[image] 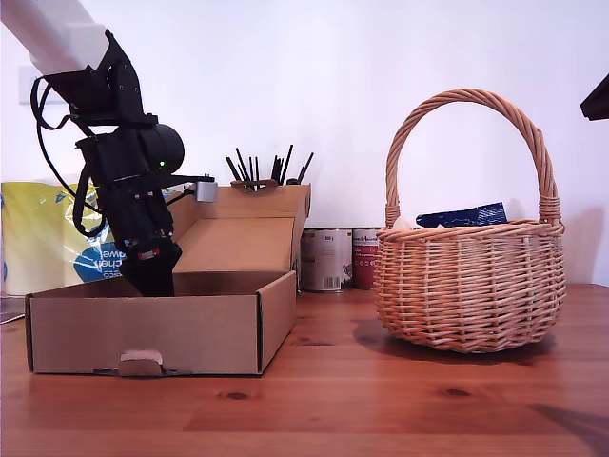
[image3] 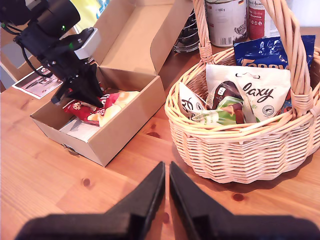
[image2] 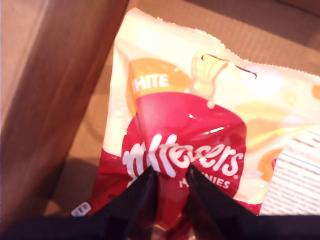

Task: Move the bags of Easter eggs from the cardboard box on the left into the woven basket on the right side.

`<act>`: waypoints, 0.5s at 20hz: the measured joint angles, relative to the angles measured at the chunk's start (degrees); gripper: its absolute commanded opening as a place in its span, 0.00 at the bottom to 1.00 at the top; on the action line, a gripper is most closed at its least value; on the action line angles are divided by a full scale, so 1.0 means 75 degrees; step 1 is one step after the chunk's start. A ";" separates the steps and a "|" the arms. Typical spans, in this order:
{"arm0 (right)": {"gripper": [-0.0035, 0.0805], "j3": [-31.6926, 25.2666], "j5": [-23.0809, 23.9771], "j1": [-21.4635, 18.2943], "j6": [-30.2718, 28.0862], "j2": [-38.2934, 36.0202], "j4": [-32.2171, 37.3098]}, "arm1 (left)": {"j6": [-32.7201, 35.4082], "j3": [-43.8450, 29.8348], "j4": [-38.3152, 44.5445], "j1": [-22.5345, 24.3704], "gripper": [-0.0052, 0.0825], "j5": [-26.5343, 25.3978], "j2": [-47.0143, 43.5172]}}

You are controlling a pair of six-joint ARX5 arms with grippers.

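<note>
The cardboard box [image: 190,328] stands open on the exterior view's left, its lid flap up. My first gripper [image: 155,276] reaches down into it, its tips hidden behind the box wall. Its jaws [image2: 170,172] are shut on a fold of a red-orange and white bag of Easter eggs [image2: 190,125], which lies on the box floor [image3: 95,110]. The woven basket [image: 466,286] on the exterior view's right holds a white Galaxy bag [image3: 252,92], a dark blue bag [image3: 270,52] and a white-green one [image3: 192,107]. My second gripper [image3: 166,185] hangs shut and empty above the table in front of the basket.
Two tin cans [image: 326,259] stand between box and basket. Behind the box are a yellow-and-blue kitchen towel pack [image: 38,228] and a holder of dark sticks [image: 262,171]. A white sheet [image3: 80,130] lies in the box, and a leaflet [image3: 37,82] beside it.
</note>
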 measured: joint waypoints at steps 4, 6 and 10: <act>0.03 0.0000 -0.0003 0.0000 -0.0003 0.0000 0.0003 | -0.0169 0.0000 -0.0082 0.0000 0.03 0.0085 -0.0373; 0.03 0.0000 0.0000 0.0000 0.0000 0.0000 0.0000 | -0.0172 0.0003 -0.0189 0.0000 0.03 0.0125 -0.0790; 0.03 0.0000 -0.0003 0.0000 -0.0003 0.0000 0.0003 | -0.0405 0.0035 -0.0245 0.0000 0.03 0.0793 -0.1536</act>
